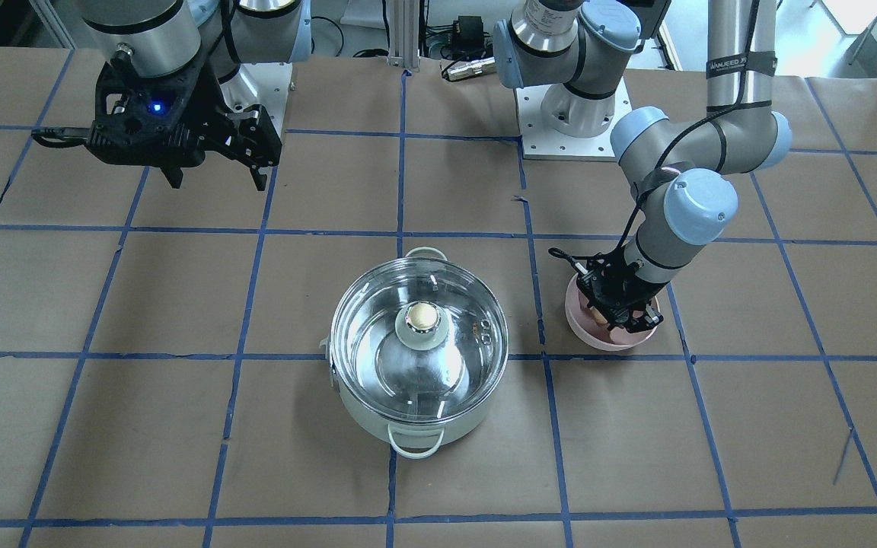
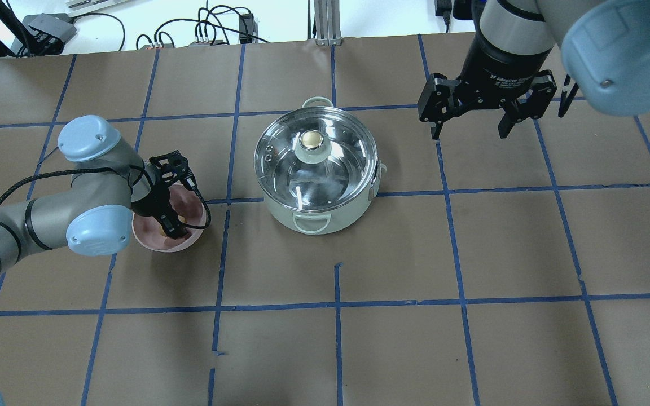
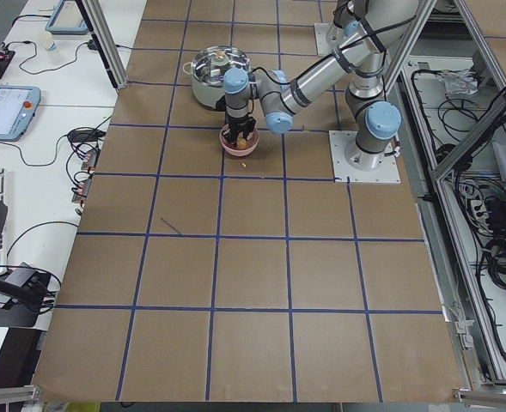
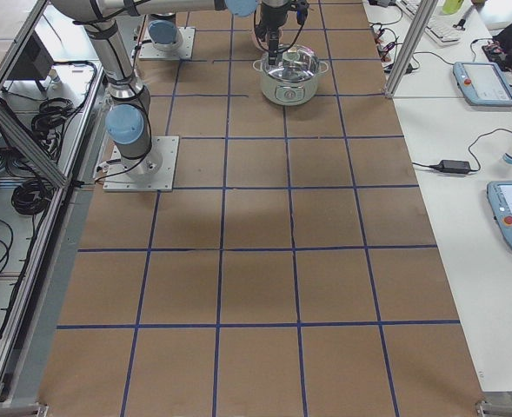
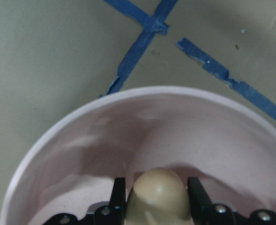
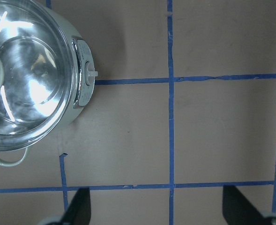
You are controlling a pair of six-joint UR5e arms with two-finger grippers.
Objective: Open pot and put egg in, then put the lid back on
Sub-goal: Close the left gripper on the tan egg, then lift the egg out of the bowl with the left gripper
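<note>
The egg (image 5: 159, 197) sat clamped in our left gripper (image 2: 170, 228) in the bowl (image 2: 195, 211) beside the pot (image 2: 347, 214); past the pot, our right gripper (image 2: 470, 134) gaped.

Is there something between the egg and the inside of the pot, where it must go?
Yes. The lid sits on the pot, closing it. The egg lies in the pink bowl, between the fingers of the left pincer.

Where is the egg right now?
The egg sits in the pink bowl, clasped by the left gripper; in the overhead view that's left of the pot.
</note>
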